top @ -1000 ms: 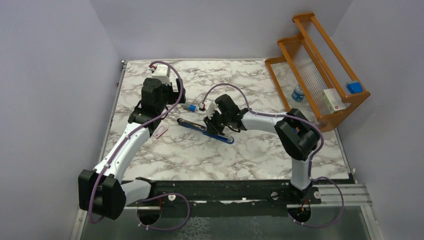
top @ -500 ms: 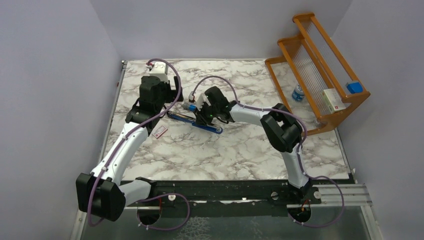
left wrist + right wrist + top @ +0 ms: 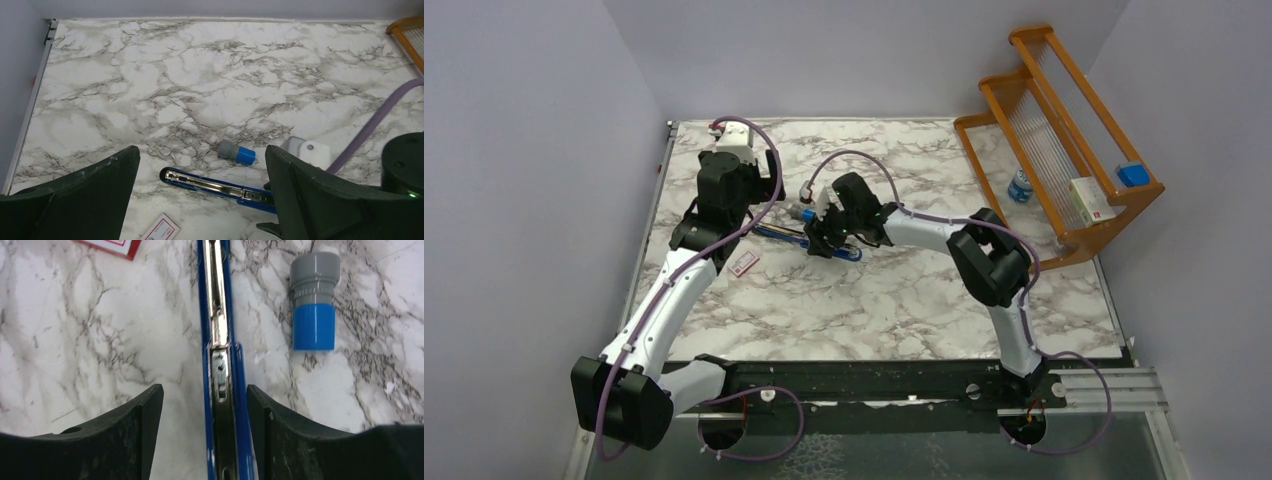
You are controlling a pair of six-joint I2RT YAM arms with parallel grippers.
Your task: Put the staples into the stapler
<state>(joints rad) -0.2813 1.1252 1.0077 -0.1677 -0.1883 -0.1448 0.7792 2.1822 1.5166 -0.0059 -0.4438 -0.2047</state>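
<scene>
The blue stapler (image 3: 796, 238) (image 3: 215, 184) (image 3: 220, 340) lies opened flat on the marble table, its silver magazine channel facing up. My right gripper (image 3: 826, 240) (image 3: 205, 405) is open and straddles its rear part. The right finger is close against the blue side and the left finger stands well off. My left gripper (image 3: 742, 205) (image 3: 202, 155) hangs wide open above the stapler's front end, holding nothing. The staples show as a small white box with a pink-red label (image 3: 743, 263) (image 3: 161, 231) (image 3: 112, 245), lying left of the stapler. I cannot make out any loose strips.
A blue-capped grey cylinder (image 3: 802, 213) (image 3: 237, 151) (image 3: 313, 305) lies just beyond the stapler. A wooden rack (image 3: 1064, 130) at the far right holds a white box (image 3: 1091, 200) and a blue item (image 3: 1133, 174). A small bottle (image 3: 1020, 186) stands by it.
The right gripper carried the stapler left and farther back, toward the left arm, then opened its jaws off it. The left arm drew back slightly and stayed open.
</scene>
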